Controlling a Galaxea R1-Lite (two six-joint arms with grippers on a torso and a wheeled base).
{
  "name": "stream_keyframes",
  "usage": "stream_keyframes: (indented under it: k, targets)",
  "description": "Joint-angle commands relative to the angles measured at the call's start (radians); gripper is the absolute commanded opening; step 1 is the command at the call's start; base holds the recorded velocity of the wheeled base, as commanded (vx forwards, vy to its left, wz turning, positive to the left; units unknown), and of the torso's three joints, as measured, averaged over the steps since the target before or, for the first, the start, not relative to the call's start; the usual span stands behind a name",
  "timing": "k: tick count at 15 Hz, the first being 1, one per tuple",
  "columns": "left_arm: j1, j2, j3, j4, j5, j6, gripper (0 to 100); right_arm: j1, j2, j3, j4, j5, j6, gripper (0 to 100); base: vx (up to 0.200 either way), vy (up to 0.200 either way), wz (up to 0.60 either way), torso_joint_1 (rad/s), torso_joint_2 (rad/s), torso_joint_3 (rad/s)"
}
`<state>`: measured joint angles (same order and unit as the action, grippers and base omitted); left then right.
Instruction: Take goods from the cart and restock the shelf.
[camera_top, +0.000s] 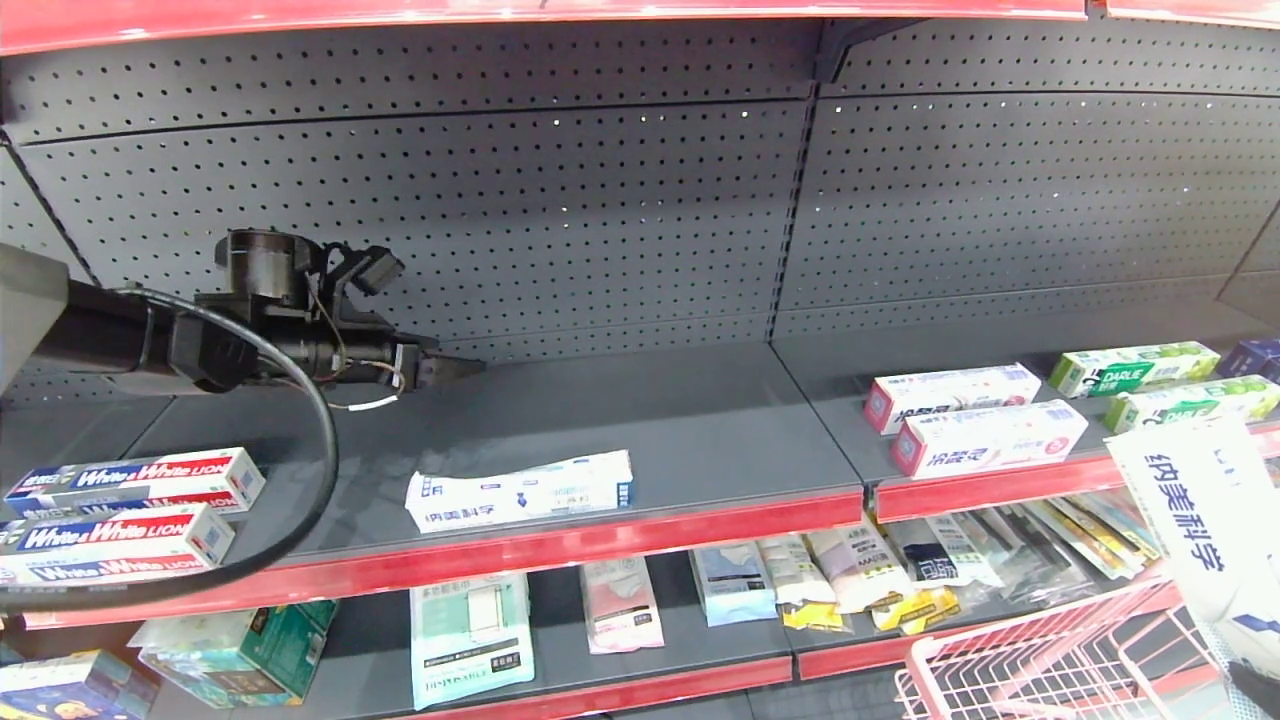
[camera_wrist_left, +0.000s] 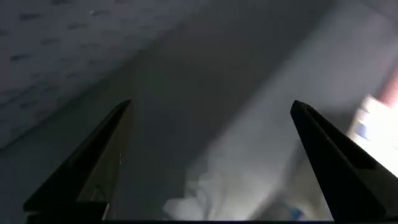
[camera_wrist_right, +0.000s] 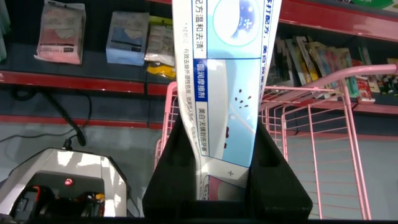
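A white-and-blue flat package lies on the grey middle shelf near its red front edge. My left gripper hovers over the shelf behind and to the left of that package, open and empty. In the left wrist view the left gripper has its fingers spread wide above the shelf surface. My right gripper is shut on a second white-and-blue package, held upright above the pink cart. That held package rises at the right, in front of the shelf.
White toothpaste boxes lie at the shelf's left end. White-red boxes and green ones lie on the right section. The lower shelf holds several bagged goods. The pink wire cart stands at the lower right.
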<state>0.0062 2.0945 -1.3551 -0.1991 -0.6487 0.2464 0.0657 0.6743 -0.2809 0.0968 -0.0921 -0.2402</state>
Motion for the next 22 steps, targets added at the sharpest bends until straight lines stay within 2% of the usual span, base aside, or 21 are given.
stream_keyframes:
  k: [1, 2, 3, 4, 5, 6, 8, 10, 12, 13, 15, 17, 18, 19, 20, 22]
  targets:
    - [-0.043, 0.049, 0.033, -0.189, 0.334, -0.156, 100, 0.0, -0.004, 0.002, 0.0, 0.002, -0.001, 0, 0.0, 0.0, 0.0, 0.0, 0.0, 0.0]
    - [-0.064, 0.068, 0.036, -0.258, 0.52, -0.226, 100, 0.0, -0.004, 0.002, -0.002, 0.002, 0.001, 0, 0.0, 0.0, 0.0, 0.0, 0.0, 0.0]
    - [-0.08, 0.073, 0.037, -0.292, 0.658, -0.274, 100, -0.001, -0.005, 0.005, -0.002, 0.003, 0.004, 0, 0.0, 0.0, 0.0, 0.0, 0.0, 0.0]
    - [-0.081, 0.062, 0.048, -0.295, 0.716, -0.286, 100, 0.0, -0.005, 0.012, -0.003, 0.005, 0.007, 0, 0.0, 0.0, 0.0, 0.0, 0.0, 0.0]
    - [-0.08, 0.047, 0.068, -0.298, 0.733, -0.289, 100, 0.0, -0.005, 0.017, -0.003, 0.006, 0.007, 0, 0.0, 0.0, 0.0, 0.0, 0.0, 0.0]
    - [-0.08, -0.034, 0.174, -0.301, 0.745, -0.292, 100, 0.0, -0.005, 0.028, -0.006, 0.011, 0.009, 0, 0.0, 0.0, 0.0, 0.0, 0.0, 0.0]
    - [-0.078, -0.172, 0.358, -0.312, 0.71, -0.291, 100, 0.0, -0.005, 0.037, -0.008, 0.012, 0.022, 0, 0.0, 0.0, 0.0, 0.0, 0.0, 0.0]
    - [-0.074, -0.326, 0.573, -0.364, 0.638, -0.274, 100, 0.002, -0.004, 0.038, -0.006, 0.015, 0.048, 0, 0.0, 0.0, 0.0, 0.0, 0.0, 0.0]
    - [-0.075, -0.447, 0.706, -0.388, 0.581, -0.242, 100, 0.005, -0.004, 0.055, -0.008, 0.045, 0.052, 0, 0.0, 0.0, 0.0, 0.0, 0.0, 0.0]
    - [-0.074, -0.596, 0.818, -0.385, 0.523, -0.206, 100, 0.006, -0.004, 0.068, -0.008, 0.091, 0.052, 0, 0.0, 0.0, 0.0, 0.0, 0.0, 0.0]
    - [-0.074, -0.725, 0.863, -0.371, 0.485, -0.205, 100, 0.006, 0.015, 0.061, -0.009, 0.132, 0.052, 0, 0.0, 0.0, 0.0, 0.0, 0.0, 0.0]
    - [-0.077, -0.975, 0.892, -0.238, 0.437, -0.203, 100, 0.006, 0.094, 0.057, -0.081, 0.155, 0.039, 0, 0.0, 0.0, 0.0, 0.0, 0.0, 0.0]
    - [-0.078, -1.099, 0.912, -0.144, 0.414, -0.188, 100, 0.005, 0.145, 0.043, -0.143, 0.155, 0.038, 0, 0.0, 0.0, 0.0, 0.0, 0.0, 0.0]
    - [-0.08, -1.242, 0.923, -0.019, 0.396, -0.151, 100, 0.0, 0.205, 0.017, -0.203, 0.157, 0.039, 0, 0.0, 0.0, 0.0, 0.0, 0.0, 0.0]
    - [-0.08, -1.363, 0.916, 0.107, 0.391, -0.128, 100, 0.002, 0.258, -0.011, -0.23, 0.157, 0.038, 0, 0.0, 0.0, 0.0, 0.0, 0.0, 0.0]
    - [-0.084, -1.63, 0.916, 0.376, 0.374, -0.111, 100, 0.011, 0.324, -0.055, -0.235, 0.19, 0.019, 0, 0.0, 0.0, 0.0, 0.0, 0.0, 0.0]
